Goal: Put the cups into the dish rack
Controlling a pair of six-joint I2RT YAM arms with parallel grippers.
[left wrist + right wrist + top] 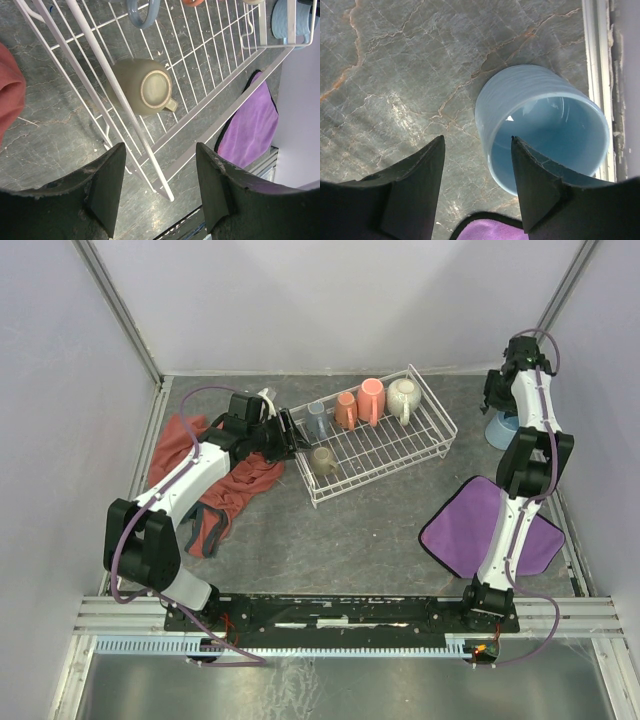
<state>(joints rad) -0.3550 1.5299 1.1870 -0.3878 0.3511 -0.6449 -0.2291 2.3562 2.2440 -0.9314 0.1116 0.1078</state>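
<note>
The white wire dish rack [432, 440] holds five cups: grey-blue [317, 420], orange [346, 410], salmon-orange [371, 400], cream [403, 397] and olive-green [322, 462]. The olive cup [145, 87] lies with its base towards the left wrist camera. My left gripper [291, 432] is open and empty at the rack's left edge, its jaws over the rack's rim wire [150, 150]. The larger light blue cup [500, 428] stands on the table at the far right. My right gripper [477, 138] is open above it, one finger over the cup's [540, 130] inside, the other outside its wall.
A red cloth [215, 490] lies under the left arm, left of the rack. A purple cloth [465, 525] lies at the right front, under the right arm. The metal side rail [594, 75] runs close beside the blue cup.
</note>
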